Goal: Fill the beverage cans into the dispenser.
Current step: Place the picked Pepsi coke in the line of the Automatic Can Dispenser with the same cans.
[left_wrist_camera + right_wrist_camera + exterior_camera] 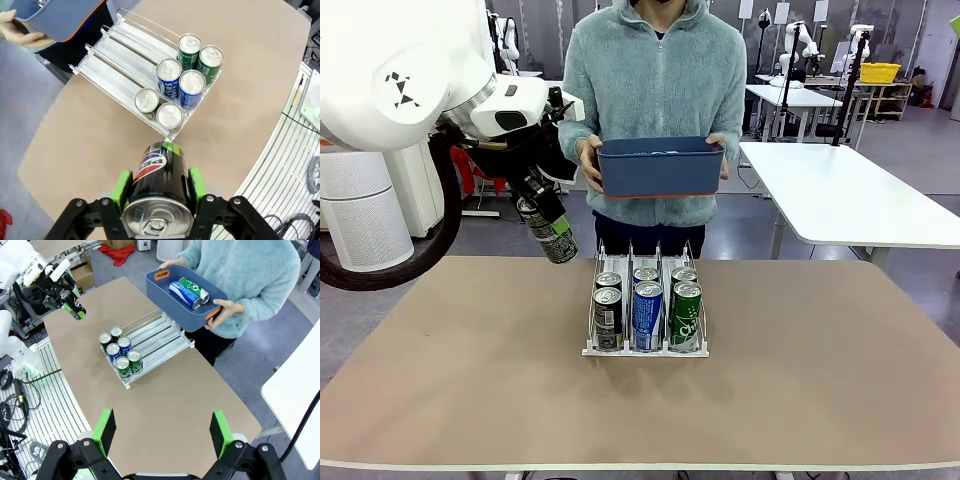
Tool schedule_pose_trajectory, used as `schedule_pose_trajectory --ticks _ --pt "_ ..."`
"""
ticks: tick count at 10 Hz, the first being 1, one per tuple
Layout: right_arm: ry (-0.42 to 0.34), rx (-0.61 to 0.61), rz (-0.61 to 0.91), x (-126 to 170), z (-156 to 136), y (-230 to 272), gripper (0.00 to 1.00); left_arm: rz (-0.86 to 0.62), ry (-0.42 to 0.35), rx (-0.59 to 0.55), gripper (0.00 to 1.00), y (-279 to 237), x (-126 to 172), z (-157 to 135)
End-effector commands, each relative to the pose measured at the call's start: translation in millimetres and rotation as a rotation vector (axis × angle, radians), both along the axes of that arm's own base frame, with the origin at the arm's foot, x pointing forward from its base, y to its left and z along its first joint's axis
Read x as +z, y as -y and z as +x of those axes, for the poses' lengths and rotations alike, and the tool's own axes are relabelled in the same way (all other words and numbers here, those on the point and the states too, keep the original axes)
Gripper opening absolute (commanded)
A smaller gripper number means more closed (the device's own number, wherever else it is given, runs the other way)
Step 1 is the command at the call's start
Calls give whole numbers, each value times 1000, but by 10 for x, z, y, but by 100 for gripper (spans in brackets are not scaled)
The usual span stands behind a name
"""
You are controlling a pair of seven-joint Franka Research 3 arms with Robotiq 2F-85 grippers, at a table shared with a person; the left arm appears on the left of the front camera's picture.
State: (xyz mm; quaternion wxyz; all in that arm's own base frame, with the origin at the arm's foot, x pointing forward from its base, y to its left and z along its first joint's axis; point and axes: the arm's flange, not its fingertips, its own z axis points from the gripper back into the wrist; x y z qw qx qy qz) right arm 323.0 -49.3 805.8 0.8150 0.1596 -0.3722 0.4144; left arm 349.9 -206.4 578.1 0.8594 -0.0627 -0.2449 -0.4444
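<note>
My left gripper [546, 216] is shut on a black can [553, 234] and holds it tilted above the table, left of the dispenser [645, 351]. In the left wrist view the green pads [122, 186] clamp this can [159, 181], with the white rack [120, 55] ahead. Its three lanes hold two dark cans [608, 308], two blue cans [647, 303] and two green cans [686, 303] at the front. My right gripper [162, 432] stands open, high above the near table edge. The person holds a dark blue tub [165, 292] with a blue can [182, 294] and a green can [194, 286].
The person stands at the far table edge behind the rack, both hands on the tub [660, 168]. The rear halves of the rack's lanes [160, 335] are bare. White tables [850, 195] stand farther back on the right. Cables [17, 385] lie off the table's near side.
</note>
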Motion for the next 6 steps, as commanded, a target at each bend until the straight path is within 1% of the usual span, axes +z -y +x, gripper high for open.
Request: schedule_pose_trajectory --ticks 1,4,5,6 --pt "-3 2 -2 -14 -5 -7 100 -11 27 24 58 -66 78 56" --pt "-3 2 -2 -14 -5 -7 100 -11 27 24 58 -66 78 56" --pt "-3 2 -2 -14 -5 -7 100 -9 8 11 58 -49 40 33" --pt "-3 2 -2 -14 -5 -7 100 -4 4 42 58 31 -16 -16"
